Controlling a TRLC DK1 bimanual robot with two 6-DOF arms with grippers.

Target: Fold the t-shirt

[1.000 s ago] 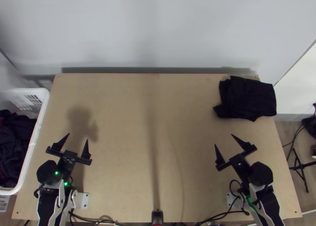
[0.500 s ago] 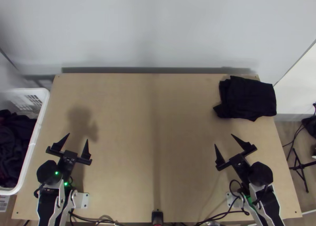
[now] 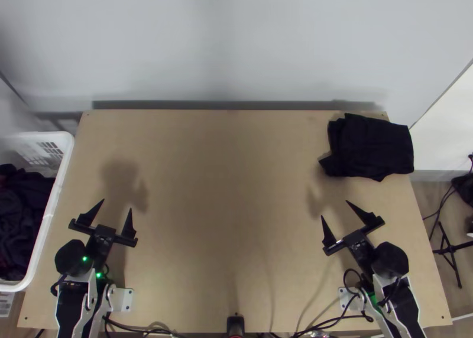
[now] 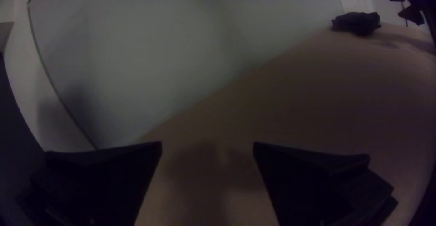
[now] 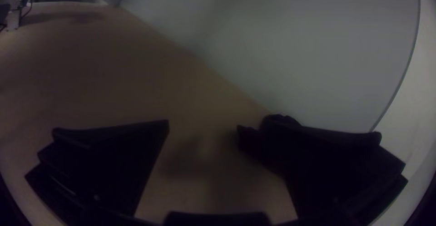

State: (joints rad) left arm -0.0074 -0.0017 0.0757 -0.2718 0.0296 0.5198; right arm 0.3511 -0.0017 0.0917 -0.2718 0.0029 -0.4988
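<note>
Top view, left to right: white basket (image 3: 53,199) by the table's left edge, dark clothes (image 3: 20,223) bunched inside. Left gripper (image 3: 116,204) over the near left part of the table (image 3: 195,237), fingers open, tips well apart; left wrist view agrees. Small black device (image 3: 235,325) at the middle of the near edge, cables (image 3: 331,322) running along that edge to its right. Right gripper (image 3: 334,208) over the near right part, angled up and left, fingers also spread; same in right wrist view. Black t-shirt (image 3: 371,149) in the far right corner, just beyond the right gripper: compact folded pile, uneven edges, one corner poking out left. Black stand (image 3: 450,249) on the floor, far right.
</note>
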